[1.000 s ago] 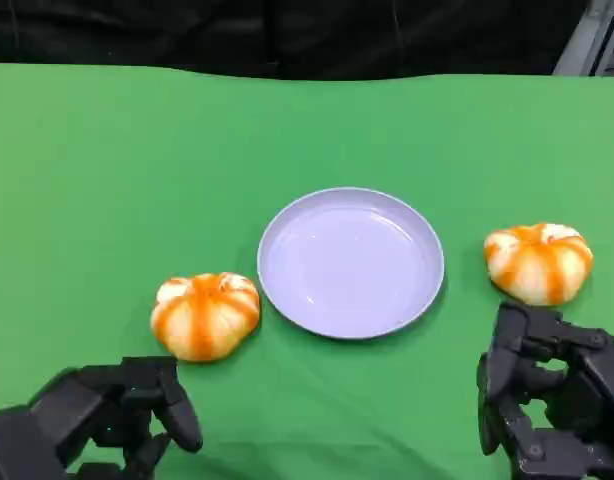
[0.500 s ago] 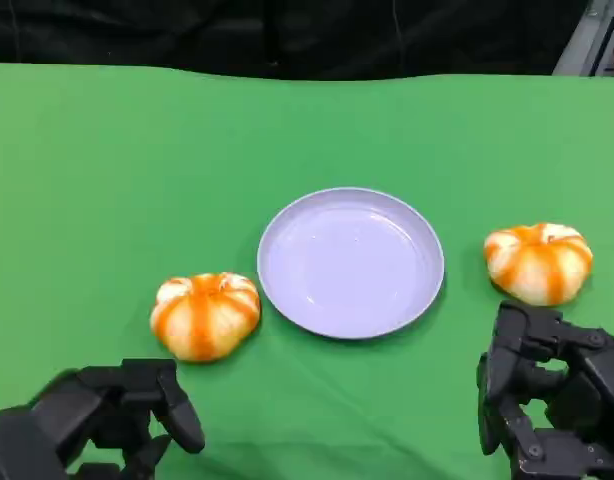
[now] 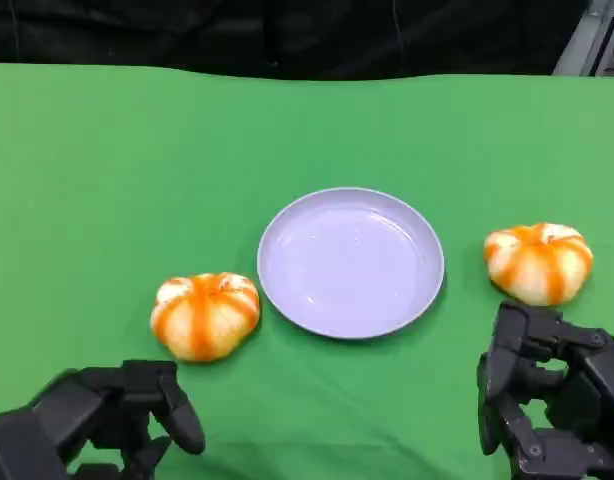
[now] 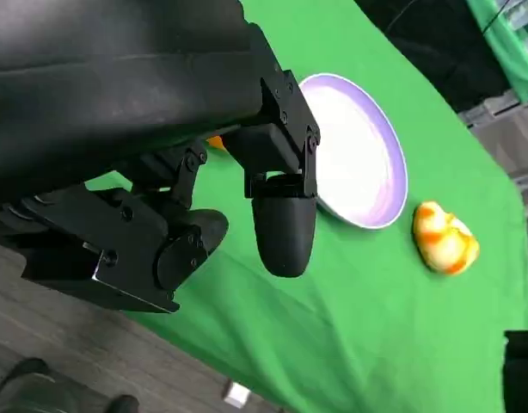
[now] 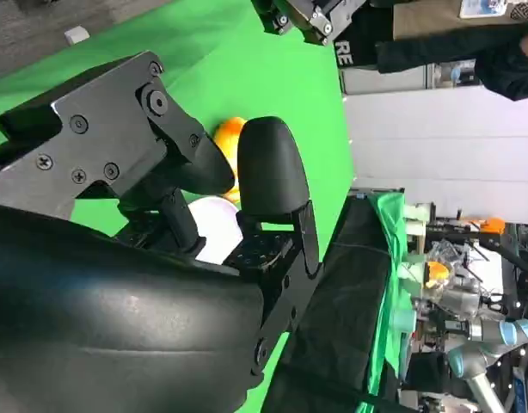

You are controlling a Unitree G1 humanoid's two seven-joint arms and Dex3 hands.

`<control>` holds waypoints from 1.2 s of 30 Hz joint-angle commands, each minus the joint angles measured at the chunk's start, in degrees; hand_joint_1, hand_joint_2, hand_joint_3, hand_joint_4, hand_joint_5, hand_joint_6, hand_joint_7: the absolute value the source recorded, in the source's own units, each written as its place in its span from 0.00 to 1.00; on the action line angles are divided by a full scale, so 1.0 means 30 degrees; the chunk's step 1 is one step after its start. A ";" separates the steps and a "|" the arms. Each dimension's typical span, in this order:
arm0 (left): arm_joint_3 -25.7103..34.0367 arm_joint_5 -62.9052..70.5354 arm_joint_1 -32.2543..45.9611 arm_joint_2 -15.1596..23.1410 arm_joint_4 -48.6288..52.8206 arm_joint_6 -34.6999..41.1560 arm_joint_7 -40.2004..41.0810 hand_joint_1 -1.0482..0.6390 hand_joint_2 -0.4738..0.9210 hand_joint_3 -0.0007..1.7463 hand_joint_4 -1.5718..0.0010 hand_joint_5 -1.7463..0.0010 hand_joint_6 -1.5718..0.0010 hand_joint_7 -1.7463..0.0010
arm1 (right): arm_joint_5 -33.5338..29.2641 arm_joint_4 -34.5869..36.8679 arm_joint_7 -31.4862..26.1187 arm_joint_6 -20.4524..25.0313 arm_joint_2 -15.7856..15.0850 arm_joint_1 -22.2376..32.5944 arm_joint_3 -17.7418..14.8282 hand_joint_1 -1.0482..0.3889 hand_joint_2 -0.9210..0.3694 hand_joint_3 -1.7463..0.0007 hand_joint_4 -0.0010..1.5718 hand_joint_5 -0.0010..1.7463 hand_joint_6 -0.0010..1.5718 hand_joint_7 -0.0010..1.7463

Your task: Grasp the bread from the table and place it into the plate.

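Two bread rolls, orange-striped and pumpkin-shaped, are seen on the green surface (image 3: 107,160). The left roll (image 3: 205,315) lies just beside the plate's near-left edge, apart from it by a narrow strip of green. The right roll (image 3: 539,262) lies near the plate's right side, with a wider gap. Neither roll is touched by a hand.

The plate (image 3: 351,262), pale lilac and round, is set at the middle of the surface with nothing in it. In the left wrist view the plate (image 4: 367,163) and one roll (image 4: 445,239) beyond it are seen past the fingers (image 4: 283,225).

The left hand (image 3: 127,408) is held low at the near edge, just short of the left roll. Its fingers are loosely curled but apart, and nothing is held.

The right hand (image 3: 547,400) is held at the near right, just short of the right roll. Its fingers are bent yet parted, and nothing is gripped. In the right wrist view a roll (image 5: 230,138) is partly hidden behind that hand's fingers (image 5: 268,168).

A dark backdrop is noted beyond the far edge of the surface. In the right wrist view, equipment and a dark sleeve (image 5: 453,47) are seen past the surface.
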 commanded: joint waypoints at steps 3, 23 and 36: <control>-0.0112 0.7511 0.0037 0.0091 0.0565 -0.5435 0.5155 0.35 0.99 0.12 0.80 0.83 0.63 0.92 | -0.0106 -0.0151 -0.0163 0.0003 -0.0156 -0.0069 0.0056 0.71 0.30 0.24 0.55 1.00 0.44 0.96; -0.2220 1.7287 -0.6283 0.0152 0.5978 -0.4331 0.9144 0.07 1.00 0.16 0.98 0.97 0.75 1.00 | -0.0143 -0.0425 -0.0593 0.0350 -0.0192 -0.0022 0.0277 0.71 0.30 0.24 0.55 1.00 0.44 0.96; -0.5854 1.8101 -1.0358 -0.0835 1.2200 -0.1818 0.9363 0.05 1.00 0.21 0.98 0.98 0.78 1.00 | -0.0338 -0.0811 -0.0668 0.0261 -0.0285 0.0197 0.0424 0.69 0.30 0.24 0.54 1.00 0.43 0.96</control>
